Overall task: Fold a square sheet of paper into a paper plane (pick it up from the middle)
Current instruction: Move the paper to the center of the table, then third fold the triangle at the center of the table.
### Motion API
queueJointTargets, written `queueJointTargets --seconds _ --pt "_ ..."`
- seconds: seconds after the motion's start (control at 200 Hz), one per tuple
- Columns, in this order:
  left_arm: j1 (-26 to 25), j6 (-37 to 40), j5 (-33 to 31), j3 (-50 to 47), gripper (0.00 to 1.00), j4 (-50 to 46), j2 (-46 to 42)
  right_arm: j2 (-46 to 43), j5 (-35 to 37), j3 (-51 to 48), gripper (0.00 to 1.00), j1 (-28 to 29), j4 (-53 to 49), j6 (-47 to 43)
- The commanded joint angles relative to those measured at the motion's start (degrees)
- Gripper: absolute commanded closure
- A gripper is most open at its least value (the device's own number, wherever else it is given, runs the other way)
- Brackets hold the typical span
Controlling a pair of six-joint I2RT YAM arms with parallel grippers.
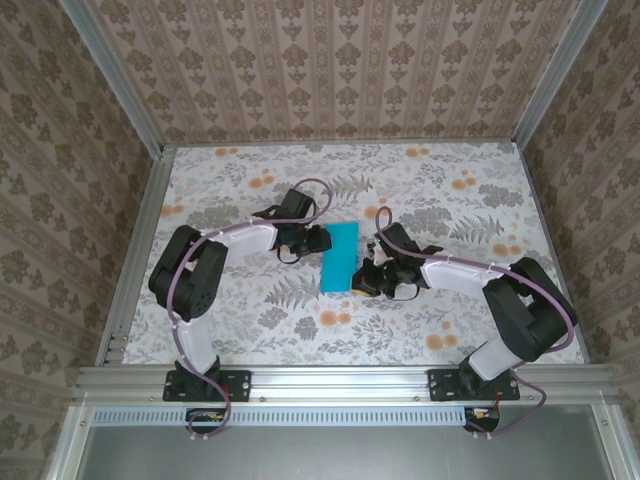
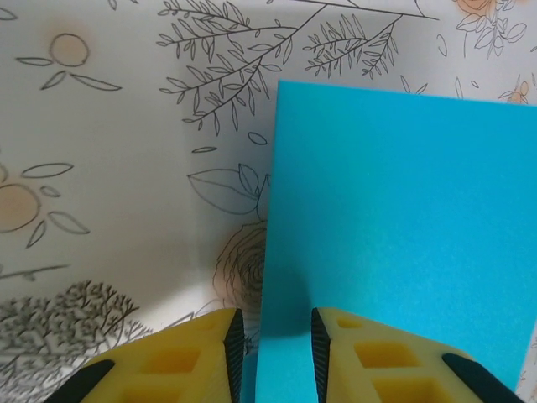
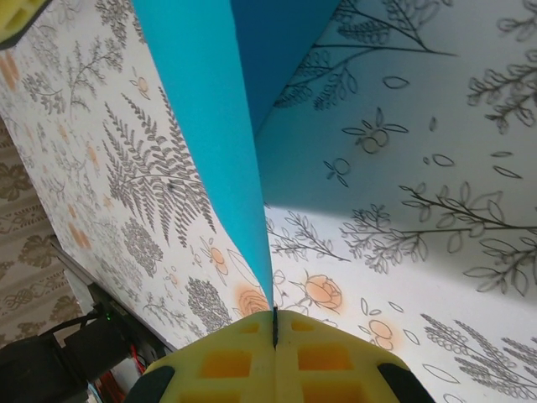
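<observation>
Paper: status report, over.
Right gripper shut on paper edge. Left gripper open, fingers either side of paper's edge. Paper raised, creased, not yet a plane.

Table covering: white sheet printed with grey ferns, branches and orange flowers; lies flat across the enclosure floor.
Walls: beige-brown damask-patterned panels; upright at the back and both sides, meeting the covering at its edges.
Corner posts: silver aluminium bars; slanting in the overhead view, one at each rear corner.
Near beam: silver aluminium rail; runs along the near edge.
Slotted strip: pale grey comb-like band; just beside the beam.
Front panel: dull grey flat surface; nearest the camera.
</observation>
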Motion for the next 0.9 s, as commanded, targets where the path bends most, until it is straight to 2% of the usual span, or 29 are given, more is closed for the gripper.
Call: queueJointTargets --seconds 0.0,0.16,0.36,0.58,0.71,0.81,0.895 --pt "-0.5 0.96 2.55 2.2 0.72 1.66 1.31 -0.6 -1.88 -0.48 0.99 -0.35 -2.57 -0.89" --pt "-0.68 0.64 1.8 2.36 0.76 1.88 1.57 0.95 -2.0 0.49 0.99 -0.62 -1.7 -0.19" --pt "-0.77 1.17 -4.22 1.24 0.77 -0.03 -1.41 2.43 -1.79 1.63 0.98 -0.7 -0.65 0.68" --pt "-1.55 1.87 -1.65 -0.58 0.74 3.72 -3.29 3.91 -1.83 3.02 0.97 -0.71 -0.39 0.62" --pt "-1.99 1.52 0.69 0.01 0.79 4.88 -1.29 4.5 -1.7 3.57 0.97 -0.75 -0.46 0.69" --pt "-2.17 1.1 0.14 1.0 0.85 3.6 1.13 4.91 -1.83 3.88 0.97 -0.75 -0.38 0.81" --pt "-2.17 0.91 -0.54 1.53 0.87 2.42 2.69 4.92 -1.79 4.1 0.97 -0.78 -0.29 1.12"
